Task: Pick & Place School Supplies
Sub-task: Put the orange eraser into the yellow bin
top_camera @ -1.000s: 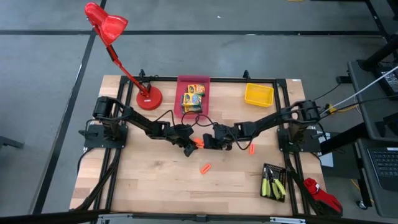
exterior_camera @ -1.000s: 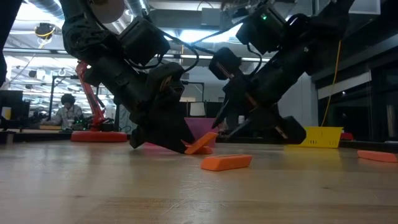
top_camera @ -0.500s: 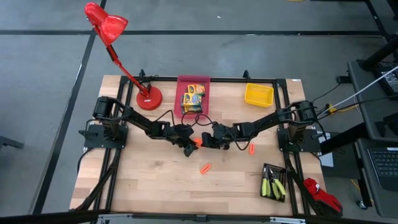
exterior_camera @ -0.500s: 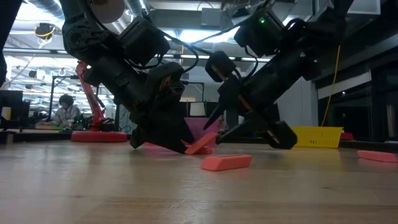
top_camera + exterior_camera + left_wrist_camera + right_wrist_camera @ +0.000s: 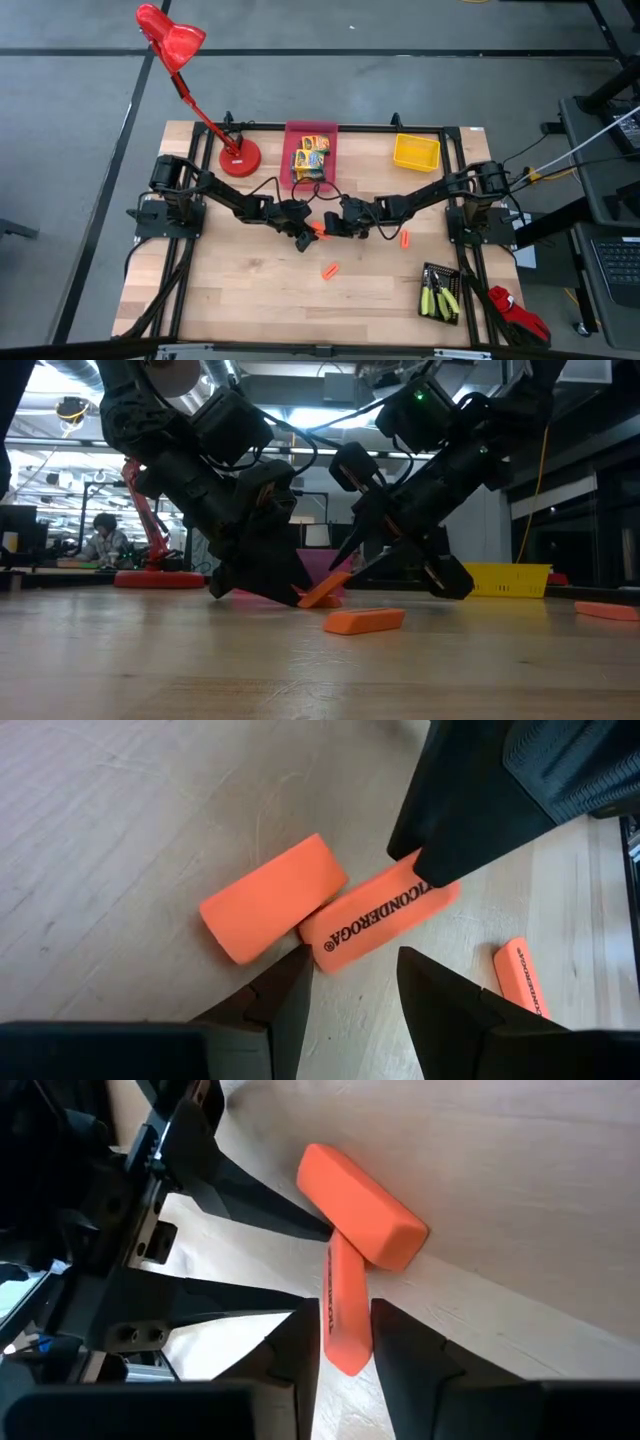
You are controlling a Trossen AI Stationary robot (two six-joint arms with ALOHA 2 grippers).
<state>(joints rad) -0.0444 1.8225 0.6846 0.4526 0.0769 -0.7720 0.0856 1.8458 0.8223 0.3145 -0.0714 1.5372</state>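
Fingers of the right gripper (image 5: 345, 1342) have narrowed around the printed orange eraser (image 5: 340, 1315) — grasp near but unconfirmed — while the left gripper (image 5: 352, 990) stays open beside it.

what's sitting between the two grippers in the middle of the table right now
Two orange erasers, touching at an angle: the printed eraser lies between the right gripper fingers, the plain eraser beside it, with the left gripper on their other side. Both wrist views show this.

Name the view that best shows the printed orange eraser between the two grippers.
Left wrist view: the printed eraser shows its lettering. Right wrist view sees it edge-on; the high view only an orange speck; the low view a tilted end.
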